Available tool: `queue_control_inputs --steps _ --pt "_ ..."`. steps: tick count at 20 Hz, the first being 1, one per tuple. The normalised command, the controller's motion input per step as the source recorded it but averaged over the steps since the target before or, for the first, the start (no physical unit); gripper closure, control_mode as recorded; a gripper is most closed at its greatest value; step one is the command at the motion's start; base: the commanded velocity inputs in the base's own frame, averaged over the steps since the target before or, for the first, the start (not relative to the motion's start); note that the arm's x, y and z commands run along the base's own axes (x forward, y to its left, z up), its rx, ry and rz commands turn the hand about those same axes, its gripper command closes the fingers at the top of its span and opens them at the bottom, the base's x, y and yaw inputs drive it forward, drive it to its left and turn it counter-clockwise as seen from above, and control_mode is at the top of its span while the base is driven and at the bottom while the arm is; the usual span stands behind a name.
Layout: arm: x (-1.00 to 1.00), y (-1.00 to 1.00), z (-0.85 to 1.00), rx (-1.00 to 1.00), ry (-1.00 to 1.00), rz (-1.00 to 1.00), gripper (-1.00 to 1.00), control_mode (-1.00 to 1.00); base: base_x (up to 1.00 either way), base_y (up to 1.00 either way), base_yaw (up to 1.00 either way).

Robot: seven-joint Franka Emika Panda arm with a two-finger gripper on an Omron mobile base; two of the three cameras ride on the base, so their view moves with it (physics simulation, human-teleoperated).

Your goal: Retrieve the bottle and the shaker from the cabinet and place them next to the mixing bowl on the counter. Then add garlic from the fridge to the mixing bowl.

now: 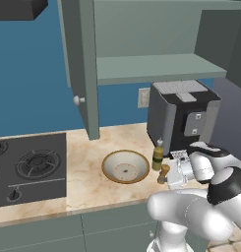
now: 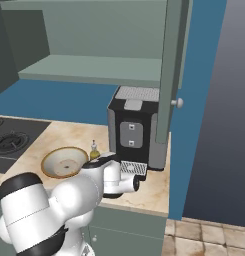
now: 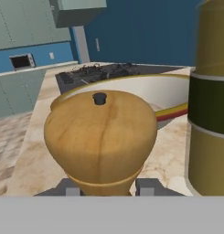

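A wooden shaker [image 1: 164, 174] with a dark knob on top [image 3: 100, 137] leans between my fingers, its top tilted toward my gripper, and my gripper [image 3: 106, 187] is shut on its lower body. It is just right of the mixing bowl [image 1: 125, 167], a tan bowl with a white inside [image 3: 145, 93] [image 2: 64, 161] on the counter. The bottle [image 1: 158, 155], olive yellow with a dark label [image 3: 209, 100] [image 2: 94, 150], stands upright on the counter beside the bowl, close to the shaker. My gripper [image 1: 172, 173] reaches in from the right. The fridge and garlic are out of view.
A dark coffee machine [image 1: 183, 115] stands right behind the bottle. The stove [image 1: 28, 167] lies left of the bowl. The cabinet door [image 1: 82, 64] hangs open above the counter, with the cabinet shelf [image 1: 156, 66] behind it. The counter's front edge [image 1: 117, 203] runs near the shaker.
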Motion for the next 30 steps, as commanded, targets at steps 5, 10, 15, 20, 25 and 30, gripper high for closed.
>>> queue_control_inputs --steps 5,10,15,20,25,30 --pt "0.00 0.05 -0.11 0.00 0.00 -0.02 1.00 -1.00 0.00 0.00 0.00" --pt "0.00 0.00 0.00 0.00 0.00 0.00 -1.00 -1.00 0.00 0.00 0.00" --pt "0.00 0.00 0.00 0.00 0.00 0.00 -1.00 -1.00 0.00 0.00 0.00" --pt "0.00 0.00 0.00 0.00 0.00 0.00 -1.00 -1.00 0.00 0.00 0.00" --pt "-0.11 0.00 0.00 0.00 -0.01 0.00 -1.00 -1.00 0.00 0.00 0.00" --pt "-0.37 -0.24 0.19 0.02 -0.09 -0.01 -1.00 -1.00 0.00 0.00 0.00"
